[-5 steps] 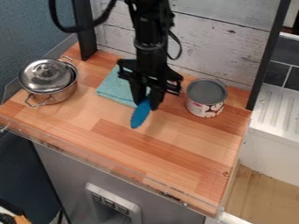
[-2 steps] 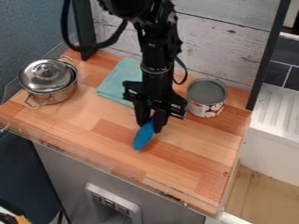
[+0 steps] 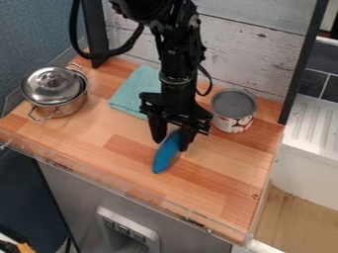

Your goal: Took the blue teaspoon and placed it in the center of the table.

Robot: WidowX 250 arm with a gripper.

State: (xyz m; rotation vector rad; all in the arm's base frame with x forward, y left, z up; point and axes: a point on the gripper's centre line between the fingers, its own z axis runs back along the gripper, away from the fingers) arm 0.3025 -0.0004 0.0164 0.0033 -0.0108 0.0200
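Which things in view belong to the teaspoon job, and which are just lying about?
Part of the job:
- blue teaspoon
- black gripper, fingers closed on the teaspoon
- wooden tabletop

Just lying about:
- lidded metal pot
- teal cloth
- can

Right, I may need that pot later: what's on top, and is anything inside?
A metal lid rests on the pot. It hides the interior, so I can't tell whether anything is inside.
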